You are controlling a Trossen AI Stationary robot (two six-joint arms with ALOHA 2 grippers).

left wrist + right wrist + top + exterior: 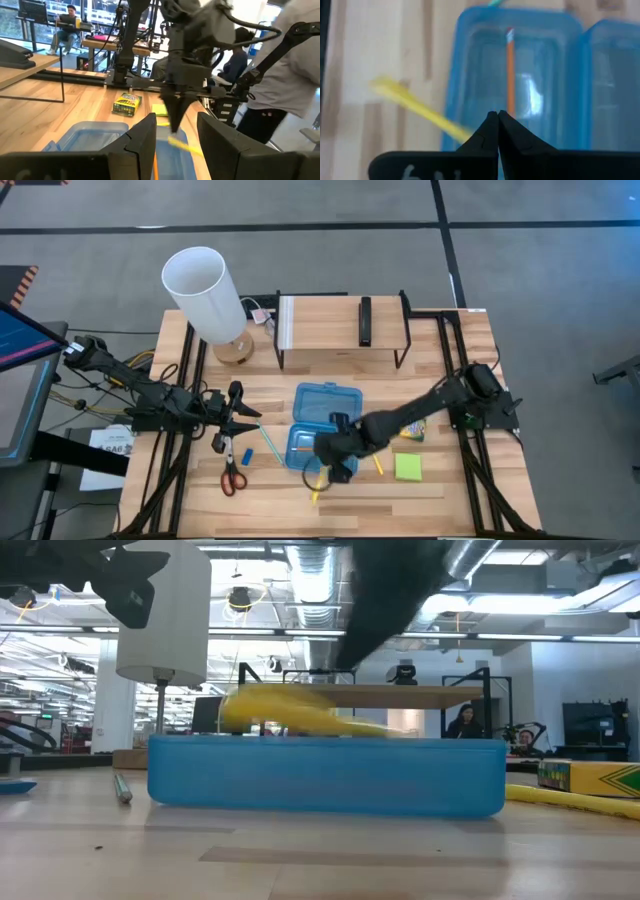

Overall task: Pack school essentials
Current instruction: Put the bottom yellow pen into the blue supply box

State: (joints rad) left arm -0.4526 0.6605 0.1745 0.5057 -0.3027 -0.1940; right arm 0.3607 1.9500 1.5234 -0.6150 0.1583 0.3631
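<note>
The open blue case [318, 423] lies mid-table, with an orange pencil [510, 65] inside its near half. My right gripper [337, 470] hangs over the case's near edge, shut on a yellow marker [415, 105]. My left gripper [240, 416] hovers open to the left of the case, touching nothing. Red-handled scissors [230, 467], a blue eraser [246, 456] and a light-blue stick [270, 442] lie on the table near it. The crayon box [412, 431], the green sticky pad [407, 467] and another marker [378, 465] lie right of the case. My right gripper pinches the yellow marker near one end [467, 134] between its two fingers, coming from above and pointing down. The marker is lifted clear and tilted, its free end [377, 85] sticking out past the case's wall over the table. It shows blurred above the case [300, 715].
A lamp with a white shade [205, 290] stands at the far left. A wire shelf [340, 330] at the far edge carries a black bar [365, 320]. People [67, 22] sit in the room beyond the table.
</note>
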